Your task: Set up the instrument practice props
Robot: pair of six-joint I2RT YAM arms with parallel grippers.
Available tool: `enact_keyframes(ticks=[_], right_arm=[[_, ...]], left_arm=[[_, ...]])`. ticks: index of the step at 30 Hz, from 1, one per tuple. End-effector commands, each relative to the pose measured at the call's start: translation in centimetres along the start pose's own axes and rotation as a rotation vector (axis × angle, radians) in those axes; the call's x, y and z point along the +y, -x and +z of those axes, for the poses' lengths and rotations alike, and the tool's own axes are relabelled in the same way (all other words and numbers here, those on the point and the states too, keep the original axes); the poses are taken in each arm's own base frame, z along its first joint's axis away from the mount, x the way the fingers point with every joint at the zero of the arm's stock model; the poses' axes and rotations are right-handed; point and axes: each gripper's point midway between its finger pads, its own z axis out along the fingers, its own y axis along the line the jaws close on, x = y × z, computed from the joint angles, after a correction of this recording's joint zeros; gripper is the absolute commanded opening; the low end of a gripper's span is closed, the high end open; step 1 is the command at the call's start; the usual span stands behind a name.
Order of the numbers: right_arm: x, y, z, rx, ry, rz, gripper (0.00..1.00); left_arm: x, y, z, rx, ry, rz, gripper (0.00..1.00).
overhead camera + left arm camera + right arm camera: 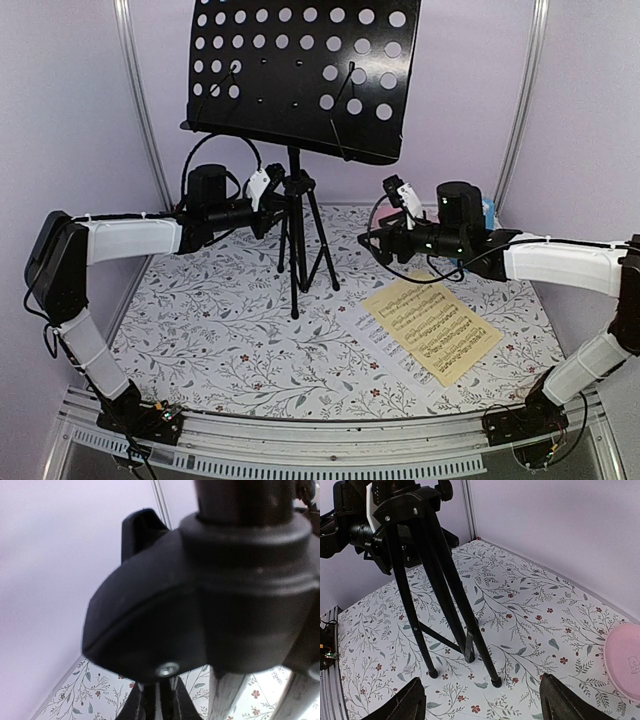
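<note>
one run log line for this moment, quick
music stand: upright on table | left gripper: shut on music stand | right gripper: open, empty | yellow sheet: flat on table, not on stand

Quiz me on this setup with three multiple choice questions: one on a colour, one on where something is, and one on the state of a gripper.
1. What colour is the round plate?
A. green
B. pink
C. black

2. Where is the pale-yellow sheet?
A. on the plate
B. flat on the table, on its right side
C. on the floor

3. How is the right gripper?
A. open, with nothing between its fingers
B. shut on the sheet
C. shut on the plate

Answers:
1 B: the right wrist view shows a pink rim at its right edge.
2 B: the top view shows it lying flat on the floral cloth in front of the right arm.
3 A: the right wrist view shows both fingers wide apart, with only the cloth between them.
</note>
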Motion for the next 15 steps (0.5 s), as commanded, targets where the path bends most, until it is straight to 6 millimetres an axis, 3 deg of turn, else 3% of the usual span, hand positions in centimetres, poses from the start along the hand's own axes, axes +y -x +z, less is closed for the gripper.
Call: enact_keyframes(ticks=[1, 10, 15], right_arm=[[1.7, 3.0, 2.5, -0.093, 0.076, -0.116, 0.78], [3.0, 0.9, 7.9, -0.039, 0.152, -0.146, 0.73], [3.3, 1.4, 10.1, -0.048, 0.151, -0.174, 0.67]], left_arm=[[-0.2, -2.4, 0.2, 0.081, -0.012, -0.008, 0.00], [0.0, -2.3, 0.0, 0.086, 0.000, -0.012, 0.00], [0.1, -2.0, -0.1, 0.084, 0.009, -0.020, 0.00]])
